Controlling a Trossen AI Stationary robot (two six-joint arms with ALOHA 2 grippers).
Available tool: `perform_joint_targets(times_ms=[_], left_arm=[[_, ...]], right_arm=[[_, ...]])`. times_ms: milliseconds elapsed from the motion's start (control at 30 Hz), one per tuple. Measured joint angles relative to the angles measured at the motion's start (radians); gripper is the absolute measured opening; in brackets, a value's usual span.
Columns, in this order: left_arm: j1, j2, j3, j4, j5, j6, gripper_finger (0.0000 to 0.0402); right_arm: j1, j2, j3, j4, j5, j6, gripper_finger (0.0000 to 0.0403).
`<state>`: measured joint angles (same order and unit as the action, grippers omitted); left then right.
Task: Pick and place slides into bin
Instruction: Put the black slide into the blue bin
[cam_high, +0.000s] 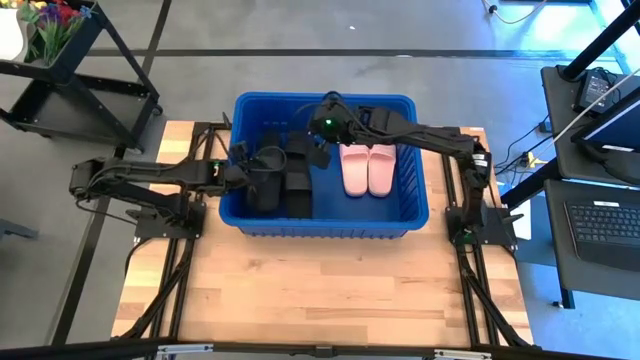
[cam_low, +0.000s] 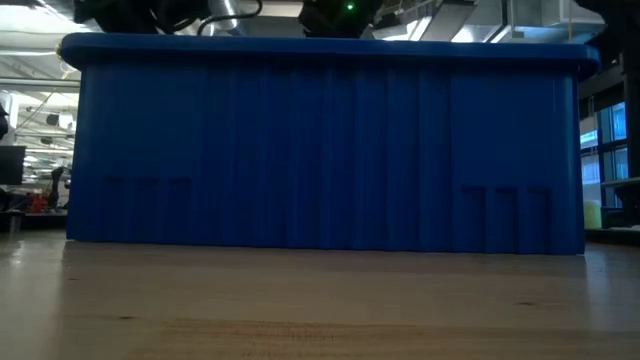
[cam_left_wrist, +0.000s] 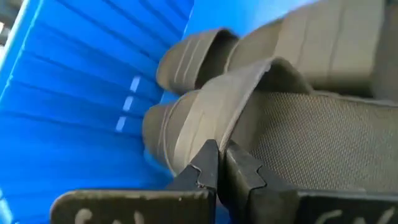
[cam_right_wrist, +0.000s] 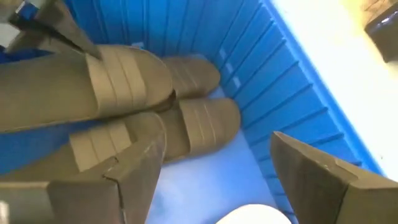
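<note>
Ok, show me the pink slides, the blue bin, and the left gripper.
pink slides (cam_high: 368, 168), high view, on the straps of the pale pair.
blue bin (cam_high: 325, 228), high view, on the near rim.
left gripper (cam_left_wrist: 219, 167), left wrist view, between the shut fingertips at a black slide's strap.

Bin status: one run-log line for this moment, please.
bin: pink pair and black slides inside | left claw: shut on black slide strap | right claw: open above black slides
</note>
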<state>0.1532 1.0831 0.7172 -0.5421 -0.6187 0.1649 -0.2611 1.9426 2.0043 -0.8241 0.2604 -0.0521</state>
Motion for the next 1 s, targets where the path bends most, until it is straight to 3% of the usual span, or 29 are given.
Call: perform_joint_targets(times_ms=[267, 567, 1000], left_arm=[[0.049, 0.012, -0.057, 0.064, 0.085, 0.022, 0.0002], [0.058, 0.011, -0.08, 0.054, 0.124, 0.025, 0.0004], [0.058, 0.011, -0.08, 0.064, 0.107, 0.072, 0.0077]], right_arm=[[-0.016, -0.091, -0.109, 0.099, -0.001, 0.021, 0.0294], [-0.031, -0.096, -0.117, 0.098, -0.001, 0.015, 0.0294], [-0.047, -0.096, -0.117, 0.083, -0.001, 0.015, 0.0294]])
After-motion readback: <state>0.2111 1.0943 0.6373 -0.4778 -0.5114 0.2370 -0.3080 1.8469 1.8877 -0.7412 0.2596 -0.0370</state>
